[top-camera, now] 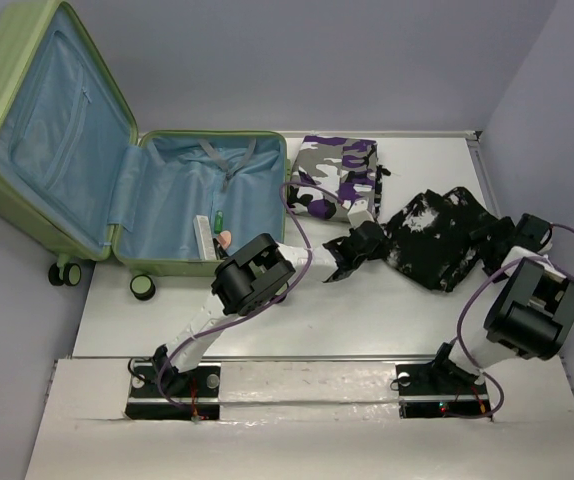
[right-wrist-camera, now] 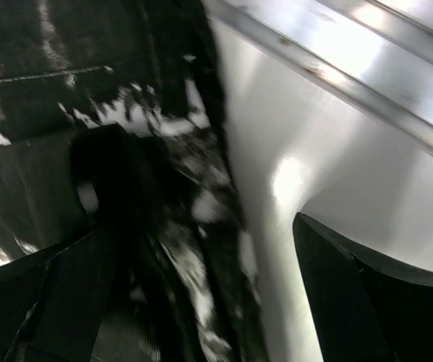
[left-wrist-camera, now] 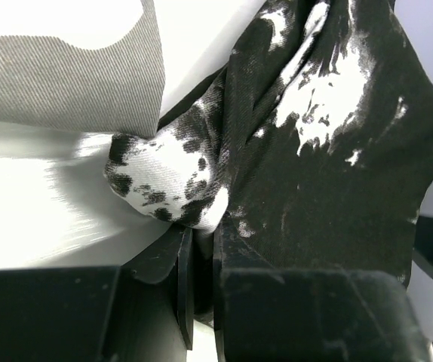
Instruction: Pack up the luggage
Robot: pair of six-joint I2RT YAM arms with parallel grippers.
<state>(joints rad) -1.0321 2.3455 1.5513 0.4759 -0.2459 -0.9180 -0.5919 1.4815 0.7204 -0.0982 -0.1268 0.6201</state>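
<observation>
The luggage (top-camera: 57,150), a light-green hard-shell suitcase, lies open at the left with its lid propped up and its blue lining showing. A few small items (top-camera: 215,232) lie in its base. A black-and-white garment (top-camera: 437,235) lies crumpled on the table at the right. My left gripper (top-camera: 360,243) reaches across to the garment's left edge. In the left wrist view it (left-wrist-camera: 201,234) is shut on a fold of the garment (left-wrist-camera: 171,177). My right gripper (top-camera: 527,232) is at the garment's right edge. It (right-wrist-camera: 201,226) is open, with blurred garment fabric (right-wrist-camera: 194,219) between its fingers.
A folded purple camouflage garment (top-camera: 335,175) lies behind the left gripper, next to the suitcase. A metal rail (right-wrist-camera: 367,68) runs along the table's right side. The table's near edge (top-camera: 307,360) lies in front of both arm bases.
</observation>
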